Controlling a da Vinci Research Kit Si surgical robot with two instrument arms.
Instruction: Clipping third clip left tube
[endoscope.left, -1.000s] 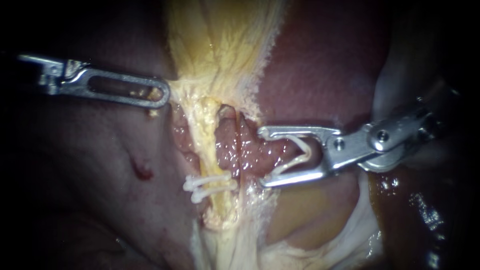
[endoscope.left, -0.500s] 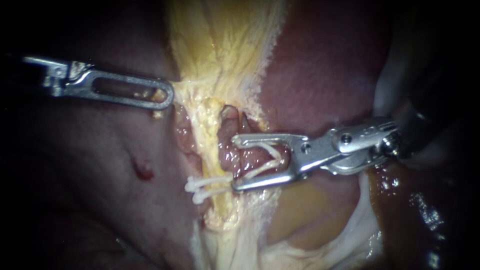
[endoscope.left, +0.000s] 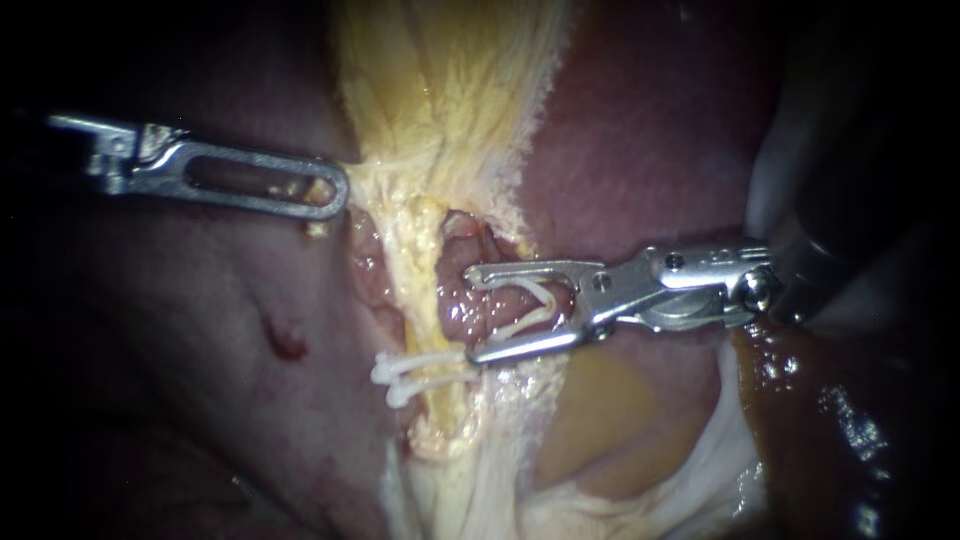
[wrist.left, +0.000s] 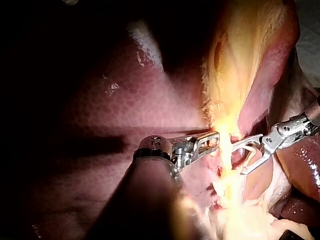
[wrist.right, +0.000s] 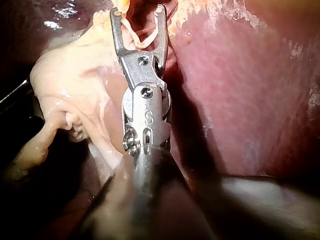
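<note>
My right instrument (endoscope.left: 470, 312) reaches in over the liver, its jaws wide apart and holding a white V-shaped clip (endoscope.left: 527, 303) between them. The jaw tips are just right of the yellow strand, just above two white clips (endoscope.left: 420, 372) that cross it. In the right wrist view the same jaws (wrist.right: 137, 11) carry the clip (wrist.right: 141, 34) up to the tissue. My left instrument (endoscope.left: 335, 195) is shut on the edge of the yellow fatty tissue (endoscope.left: 400, 190) and holds it to the left. In the left wrist view its jaws (wrist.left: 212, 142) grip that strand.
Dark red liver (endoscope.left: 650, 130) lies behind and to the right. A broad yellow band of tissue (endoscope.left: 440, 70) runs upward. Tan, glistening tissue (endoscope.left: 600, 420) sits under the right instrument's shaft. A small red spot (endoscope.left: 285, 345) marks the liver at left.
My right instrument has advanced leftward with its clip, so its jaws are now just right of the tube above the two clips, and the gap has narrowed slightly. The left instrument has barely moved.
</note>
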